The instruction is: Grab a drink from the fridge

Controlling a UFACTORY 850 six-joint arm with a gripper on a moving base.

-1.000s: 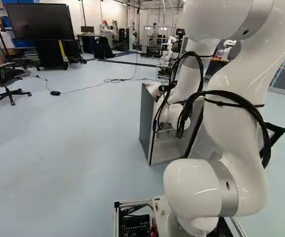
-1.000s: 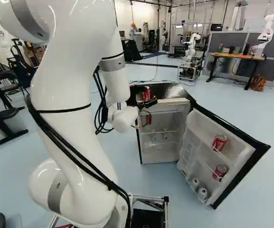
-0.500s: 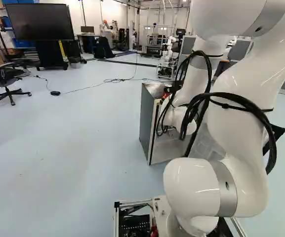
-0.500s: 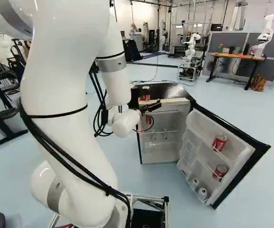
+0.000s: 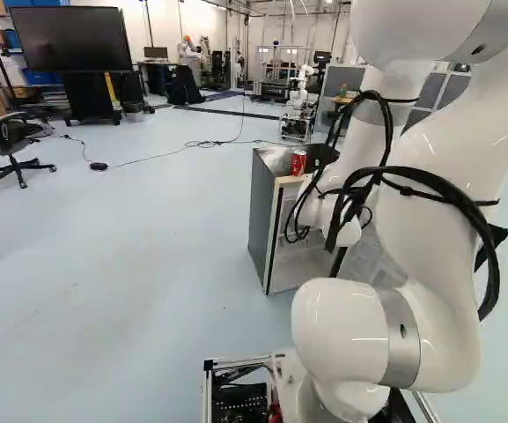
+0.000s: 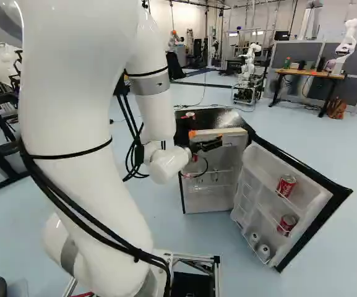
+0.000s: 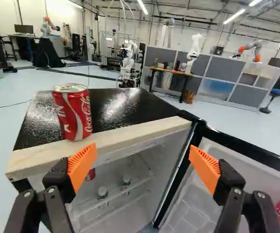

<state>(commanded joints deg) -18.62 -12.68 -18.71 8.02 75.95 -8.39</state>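
Orange pads (image 7: 83, 164) face each other across a wide gap on the gripper (image 6: 206, 144), whose fingers stand well open with nothing in their hold. It reaches from the white arm (image 6: 73, 154) to the front of the fridge (image 7: 125, 104), near the upper edge of the opening. Just ahead of it, upright at the left front of the black fridge top, is a red can (image 7: 72, 114); white script lettering runs up its side, with more white print to the left. Its base is by the pale strip (image 7: 144, 138) along the front edge. Below, inside, two small containers with grey caps (image 7: 102, 191) stand on a shelf. The white-lined door (image 6: 258, 167) is swung wide open to the right, its shelves holding an upper can (image 6: 286, 185) and a lower can (image 6: 286, 224), both red with white lettering too small to make out in full, and two pale cans (image 6: 263, 252) lower down. Farther off on the right, a green bottle (image 6: 287, 62) stands on a wooden desk (image 6: 302, 73) before grey partitions (image 6: 351, 90), with another robot (image 6: 349, 40) at its right end. Far left are a large dark screen (image 5: 69, 40) and, nearer, a black office chair (image 5: 11, 141).
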